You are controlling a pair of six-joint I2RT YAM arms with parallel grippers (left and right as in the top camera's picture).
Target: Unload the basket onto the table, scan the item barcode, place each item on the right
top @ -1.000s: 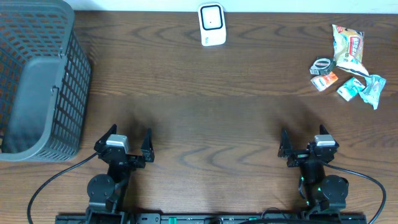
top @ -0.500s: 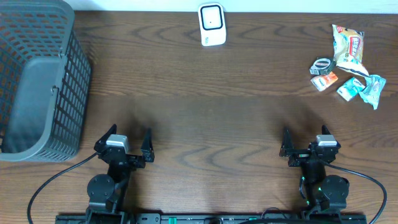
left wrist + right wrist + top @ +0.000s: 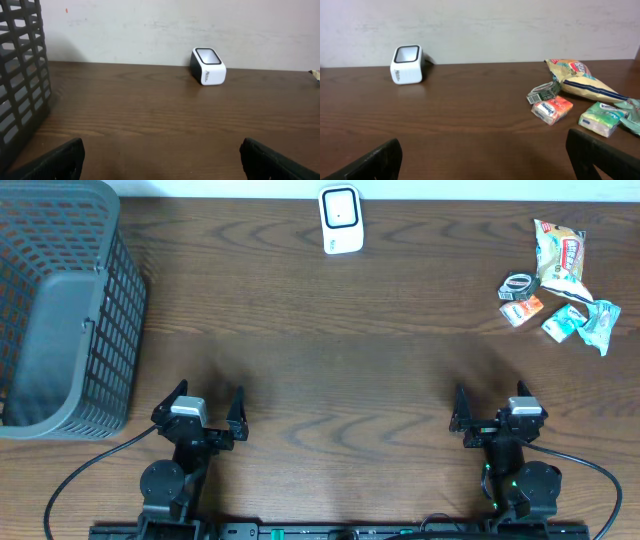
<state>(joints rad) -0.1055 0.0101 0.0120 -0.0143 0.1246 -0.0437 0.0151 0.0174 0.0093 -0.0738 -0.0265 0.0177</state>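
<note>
Table dark wood-grain; scanner by pale wall.

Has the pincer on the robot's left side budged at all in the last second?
No. The left pincer sits just where it was, at the same gap from the near corner of the grey basket, with its jaws open.

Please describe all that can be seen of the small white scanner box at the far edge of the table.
The scanner is a small white box with rounded corners, plastic by its look, with a dark window on its upper face. It stands upright on the wooden table, at the far edge close to the wall, between the grey basket and the snack packets but well apart from both. Only the table touches it.
</note>
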